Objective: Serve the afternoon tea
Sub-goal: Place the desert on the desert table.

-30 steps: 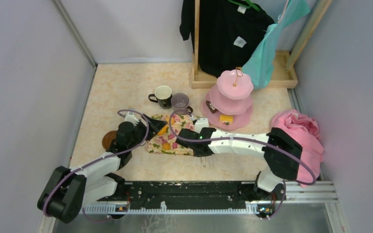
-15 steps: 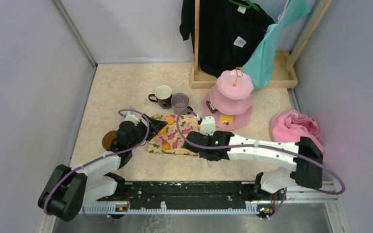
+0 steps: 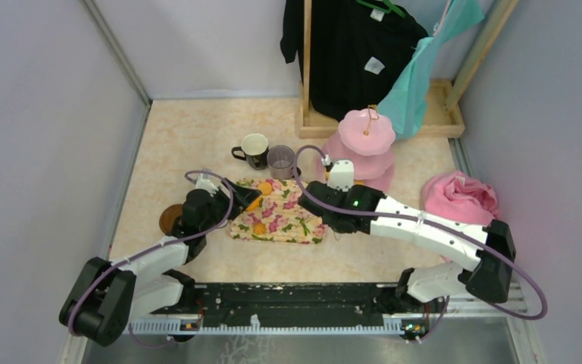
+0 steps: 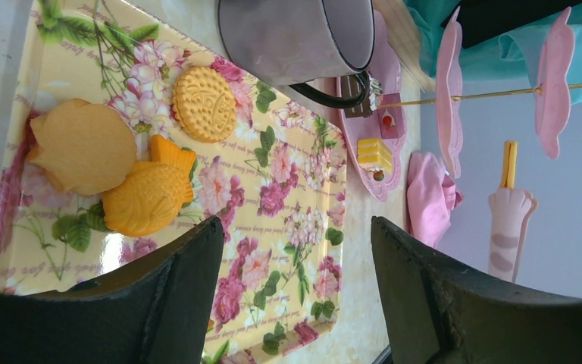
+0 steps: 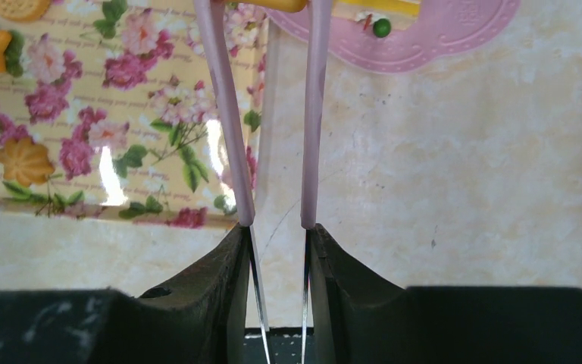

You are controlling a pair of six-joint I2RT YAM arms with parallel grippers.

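My left hand [image 4: 295,236] hangs spread and empty over the flowered tray [image 3: 292,227]. Orange and yellow snacks [image 4: 145,196] lie toward the tray's 9 o'clock end in the top view. My right hand [image 5: 278,239] is clamped on pink tongs [image 5: 227,114]. Their tips hold an orange-yellow snack in the air, clear of the yellow cake [image 5: 371,6] on the bottom tier of the pink stand [image 3: 367,133]. From the tray, the stand sits at 2 o'clock. The black mug [image 3: 255,149] and smoky mug [image 3: 280,161] stand side by side at 12, and one coaster [image 3: 170,218] lies at 9, all on the bench [image 3: 189,136].
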